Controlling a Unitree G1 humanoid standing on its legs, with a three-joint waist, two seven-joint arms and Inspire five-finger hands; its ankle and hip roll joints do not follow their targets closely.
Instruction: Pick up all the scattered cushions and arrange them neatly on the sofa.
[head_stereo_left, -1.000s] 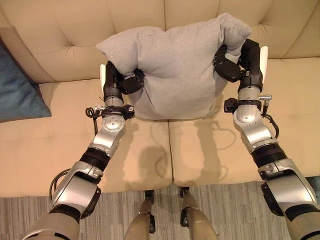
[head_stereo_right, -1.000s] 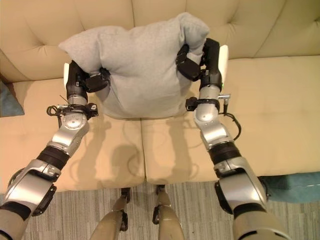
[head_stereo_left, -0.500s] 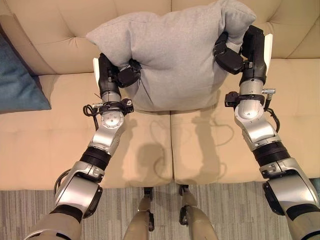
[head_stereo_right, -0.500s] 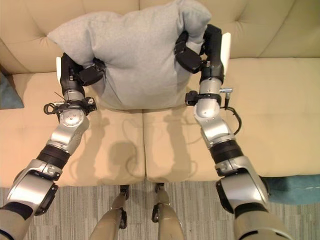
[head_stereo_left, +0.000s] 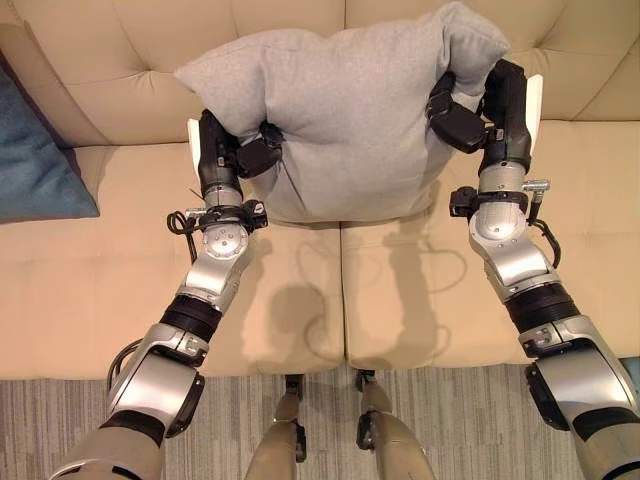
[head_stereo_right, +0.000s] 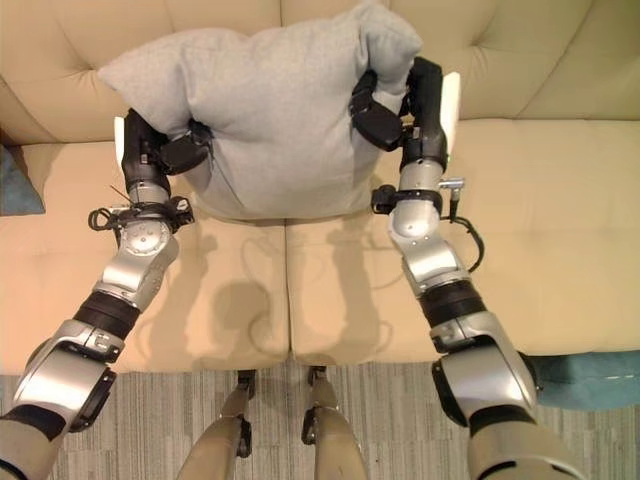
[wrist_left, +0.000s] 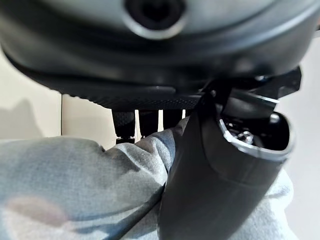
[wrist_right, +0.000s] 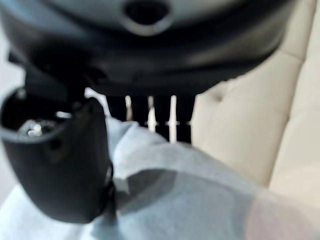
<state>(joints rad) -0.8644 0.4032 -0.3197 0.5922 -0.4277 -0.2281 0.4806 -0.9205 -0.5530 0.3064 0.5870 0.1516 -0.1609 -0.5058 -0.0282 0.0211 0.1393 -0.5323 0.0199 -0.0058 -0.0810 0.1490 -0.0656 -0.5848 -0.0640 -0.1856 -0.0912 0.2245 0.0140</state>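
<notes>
Holding the plump grey fabric cushion between both hands over the beige tufted leather sofa. Left hand pinches its left edge, thumb curled into the cloth; right hand clamps the right upper corner. Since a second ago the cushion has moved farther in toward the backrest and, in the last half second, barely shifted. Judgement: carry is ending; lowering and release come next. A dark blue cushion lies at the sofa's far left.
</notes>
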